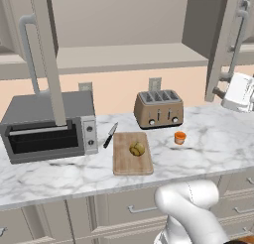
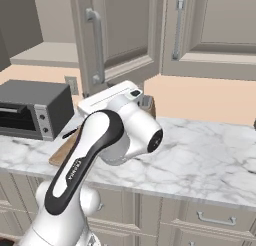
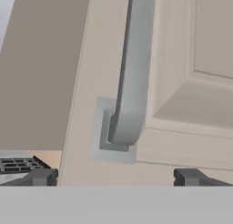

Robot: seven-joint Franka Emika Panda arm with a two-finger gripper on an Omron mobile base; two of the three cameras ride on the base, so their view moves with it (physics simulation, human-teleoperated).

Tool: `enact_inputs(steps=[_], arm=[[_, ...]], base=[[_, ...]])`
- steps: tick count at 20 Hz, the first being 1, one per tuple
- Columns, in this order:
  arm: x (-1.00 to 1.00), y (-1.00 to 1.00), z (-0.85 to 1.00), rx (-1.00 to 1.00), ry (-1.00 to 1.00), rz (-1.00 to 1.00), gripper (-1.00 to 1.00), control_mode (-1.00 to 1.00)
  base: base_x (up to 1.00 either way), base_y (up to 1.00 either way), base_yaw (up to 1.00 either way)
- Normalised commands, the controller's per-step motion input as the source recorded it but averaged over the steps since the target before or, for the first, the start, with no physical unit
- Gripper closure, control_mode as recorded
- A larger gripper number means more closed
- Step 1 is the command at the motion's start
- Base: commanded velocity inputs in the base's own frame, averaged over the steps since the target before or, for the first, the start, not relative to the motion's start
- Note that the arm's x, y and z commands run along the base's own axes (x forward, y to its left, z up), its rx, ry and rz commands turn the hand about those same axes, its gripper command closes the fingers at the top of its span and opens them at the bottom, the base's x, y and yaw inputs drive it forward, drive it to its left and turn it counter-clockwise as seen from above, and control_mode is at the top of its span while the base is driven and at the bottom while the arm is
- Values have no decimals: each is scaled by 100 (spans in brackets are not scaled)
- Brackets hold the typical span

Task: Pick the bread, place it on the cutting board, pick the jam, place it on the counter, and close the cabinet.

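Observation:
The bread [image 1: 137, 149] lies on the cutting board [image 1: 130, 162], which rests flat on the counter [image 1: 208, 149]. The jam [image 1: 180, 137] stands upright on the marble to the right of the board, in front of the toaster. Both cabinet doors hang open; the right door [image 1: 225, 44] swings out over the counter. My gripper [image 3: 116, 177] is open, its fingertips [image 3: 43, 176] spread wide right in front of that door's face [image 3: 173, 59], just below the lower end of its grey bar handle [image 3: 134, 68]. Nothing is between the fingers. The hand sits at the door's lower edge [image 2: 120, 35].
A toaster oven [image 1: 47, 126] stands at the left, under the open left door [image 1: 47, 54]. A four-slot toaster [image 1: 158, 109] sits against the wall. A knife [image 1: 110, 135] lies left of the board. Drawers [image 1: 139, 206] run below the counter edge.

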Motion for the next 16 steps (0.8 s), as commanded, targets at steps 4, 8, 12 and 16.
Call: enact_inputs(steps=[4,8,12,16], arm=[[46,28,0,0,0,0,-100,-100],[51,22,0,0,0,0,-100,-100],[51,22,0,0,0,0,-100,-100],[52,24,-2,0,0,0,-100,-100]], base=[[0,0,0],[0,0,0],[0,0,0],[0,0,0]])
